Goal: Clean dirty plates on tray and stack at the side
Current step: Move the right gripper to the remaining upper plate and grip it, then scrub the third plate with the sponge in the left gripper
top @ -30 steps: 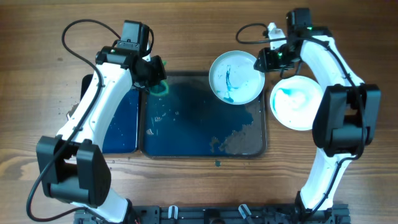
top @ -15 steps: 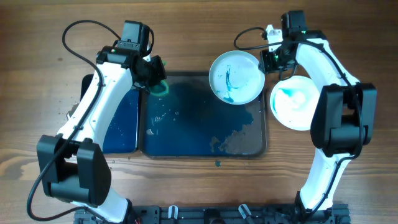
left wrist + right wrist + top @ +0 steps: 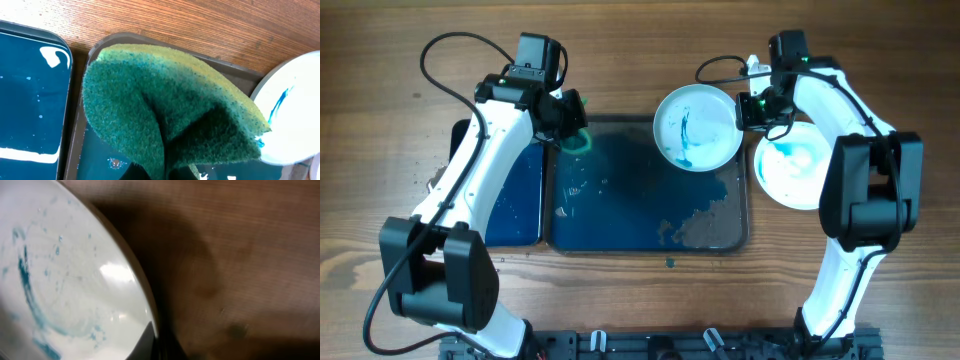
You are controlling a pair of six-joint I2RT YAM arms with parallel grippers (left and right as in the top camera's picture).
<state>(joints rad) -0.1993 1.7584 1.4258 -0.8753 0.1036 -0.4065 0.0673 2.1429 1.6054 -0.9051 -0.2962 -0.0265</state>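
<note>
While your right tool [image 3: 752, 108] clamps the right rim of the round white blue-smeared plate [image 3: 695, 125] over the far right corner of the dark rectangular tray [image 3: 620, 220], your left tool [image 3: 572, 128] pinches a green sponge [image 3: 165, 110].

Robot lab test bench, by the look of it; two white-and-black arms, left arm [image 3: 485, 150] and right arm [image 3: 850, 100], rise from a black rail [image 3: 650, 347] on the near edge of a wood-grain tabletop [image 3: 380, 60]; exposed black cables [image 3: 445, 45] loop at the far side of both arms; props look staged: dark tray [image 3: 640, 215], narrower tray [image 3: 515, 200] just beside it on the left, white plate [image 3: 695, 125] and second plate [image 3: 790, 165] smeared with teal paint-like marks, green sponge [image 3: 165, 100]; teal fleck [image 3: 670, 263] on the wood near the tray.
</note>
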